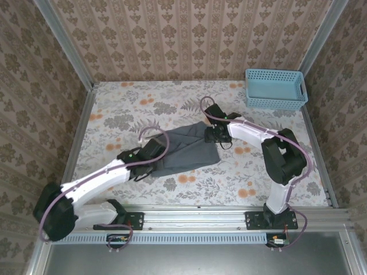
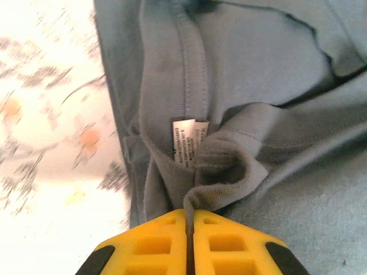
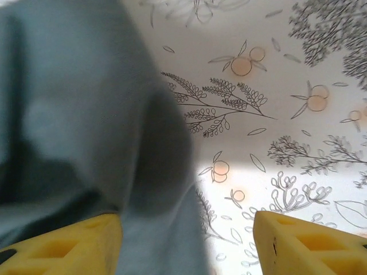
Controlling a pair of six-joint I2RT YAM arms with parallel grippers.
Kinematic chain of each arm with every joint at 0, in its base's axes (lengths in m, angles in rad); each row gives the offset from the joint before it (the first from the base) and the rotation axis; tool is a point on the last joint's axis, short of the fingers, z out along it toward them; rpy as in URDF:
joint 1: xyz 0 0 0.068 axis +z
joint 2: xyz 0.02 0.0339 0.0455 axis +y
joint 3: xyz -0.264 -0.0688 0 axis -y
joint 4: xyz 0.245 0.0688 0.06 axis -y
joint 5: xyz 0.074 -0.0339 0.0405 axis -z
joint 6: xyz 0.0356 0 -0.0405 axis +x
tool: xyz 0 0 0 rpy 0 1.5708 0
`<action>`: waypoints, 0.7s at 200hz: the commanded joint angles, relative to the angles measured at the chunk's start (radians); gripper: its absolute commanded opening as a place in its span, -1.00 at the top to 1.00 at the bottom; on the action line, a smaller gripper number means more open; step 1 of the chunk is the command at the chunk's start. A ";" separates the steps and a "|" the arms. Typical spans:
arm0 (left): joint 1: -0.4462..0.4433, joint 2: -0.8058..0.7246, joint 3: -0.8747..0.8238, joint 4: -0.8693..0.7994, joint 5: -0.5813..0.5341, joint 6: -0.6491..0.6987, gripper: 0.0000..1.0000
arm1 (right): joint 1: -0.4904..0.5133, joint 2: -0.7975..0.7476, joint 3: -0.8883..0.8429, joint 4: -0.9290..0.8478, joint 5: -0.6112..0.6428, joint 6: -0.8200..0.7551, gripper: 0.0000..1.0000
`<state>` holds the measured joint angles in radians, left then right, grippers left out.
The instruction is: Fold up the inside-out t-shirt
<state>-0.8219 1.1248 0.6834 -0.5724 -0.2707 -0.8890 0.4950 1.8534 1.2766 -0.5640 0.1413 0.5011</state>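
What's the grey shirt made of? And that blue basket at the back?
The t-shirt looks like soft, thin, matte knit cloth: it bunches into folds and has stitched seams. Maybe cotton; its label is too blurry to read. The basket looks like stiff plastic, with neat rows of holes.

Robot test booth: aluminium frame (image 1: pixel 63 40), wallpapered walls (image 1: pixel 189 34).

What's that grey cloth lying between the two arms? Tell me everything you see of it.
It is a plain slate-grey t-shirt of thin soft fabric, inside out: a white care label and stitched neck seam show. It lies rumpled, partly folded, on the flower-patterned table. The left gripper has its jaws shut on a fold by the label; the right gripper, jaws open, sits at its opposite edge, cloth reaching between them.
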 commanded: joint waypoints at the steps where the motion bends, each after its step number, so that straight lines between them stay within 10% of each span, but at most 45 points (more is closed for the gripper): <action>1: 0.012 -0.075 -0.104 0.003 -0.008 -0.133 0.63 | -0.006 0.044 0.042 -0.012 0.012 -0.001 -0.26; 41: 0.045 -0.097 -0.086 0.017 0.038 -0.043 -0.26 | 0.000 0.005 0.027 -0.007 0.021 -0.015 -0.26; 140: 0.232 0.404 0.379 -0.020 0.125 0.158 -0.36 | 0.036 -0.060 0.010 -0.011 0.054 -0.033 -0.27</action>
<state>-0.6083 1.4555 1.0142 -0.5385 -0.1257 -0.7811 0.5293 1.8221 1.2839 -0.5644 0.1688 0.4782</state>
